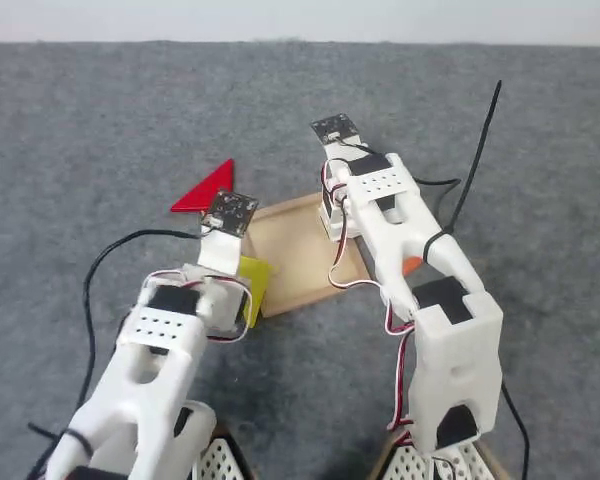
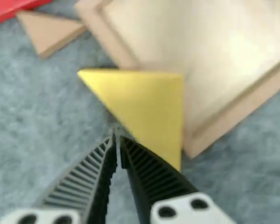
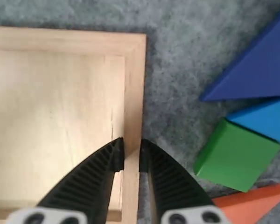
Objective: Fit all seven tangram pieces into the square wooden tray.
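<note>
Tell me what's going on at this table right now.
The left hand is shut beside a yellow triangle whose far edge lies over the rim of the wooden tray. The right hand clamps the tray's rim. The tray's visible floor holds no piece yet; the red triangle, blue triangle, green block and orange piece lie on the grey mat outside it.

Open floor of tray [image 2: 214, 42], yellow triangle [image 2: 144, 107] across one rim, right gripper [image 3: 130, 149] straddling another

The near triangle [image 2: 144, 112] overlaps the tray [image 2: 224, 122] rim; the far triangle [image 1: 208, 188] lies left-behind it.
</note>
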`<state>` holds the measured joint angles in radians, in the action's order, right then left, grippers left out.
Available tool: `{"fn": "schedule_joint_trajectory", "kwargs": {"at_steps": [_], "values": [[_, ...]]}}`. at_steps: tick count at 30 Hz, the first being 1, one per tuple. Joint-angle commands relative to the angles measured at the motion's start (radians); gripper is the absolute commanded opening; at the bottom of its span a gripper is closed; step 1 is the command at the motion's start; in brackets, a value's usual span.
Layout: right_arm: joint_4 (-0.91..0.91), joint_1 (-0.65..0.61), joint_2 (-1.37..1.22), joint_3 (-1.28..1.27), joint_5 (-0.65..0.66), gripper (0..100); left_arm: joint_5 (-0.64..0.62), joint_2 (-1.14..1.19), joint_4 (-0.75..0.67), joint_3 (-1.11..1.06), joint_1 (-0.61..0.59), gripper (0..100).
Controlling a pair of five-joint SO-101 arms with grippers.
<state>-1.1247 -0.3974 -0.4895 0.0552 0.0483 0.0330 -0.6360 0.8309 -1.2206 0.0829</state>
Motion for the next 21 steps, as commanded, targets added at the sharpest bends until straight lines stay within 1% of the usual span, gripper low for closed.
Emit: {"fn": "schedule_joint_trajectory", "kwargs": {"at_steps": [1, 7, 10, 12, 16, 18, 21], "values": [[-0.005, -0.024, 0.016, 0.054, -0.012, 1.2, -0.089, -0.021, -0.068, 0.019, 0.046, 1], [-0.004, -0.025, 0.016, 0.054, -0.012, 1.2, -0.124, 0.020, -0.187, 0.031, 0.051, 1], [-0.004, -0.025, 0.016, 0.054, -0.012, 1.2, -0.173, 0.133, -0.160, 0.110, 0.049, 1], [-0.004, -0.025, 0.018, 0.054, -0.012, 1.2, -0.183, 0.235, -0.133, 0.183, 0.057, 1], [-0.001, -0.025, 0.018, 0.054, -0.012, 1.2, -0.178, 0.385, -0.069, 0.295, 0.135, 1], [0.001, -0.025, 0.030, 0.049, -0.012, 1.2, -0.178, 0.405, -0.072, 0.325, 0.143, 1], [-0.005, -0.019, 0.044, 0.048, -0.014, 1.2, -0.178, 0.416, -0.130, 0.334, 0.137, 1]]}}
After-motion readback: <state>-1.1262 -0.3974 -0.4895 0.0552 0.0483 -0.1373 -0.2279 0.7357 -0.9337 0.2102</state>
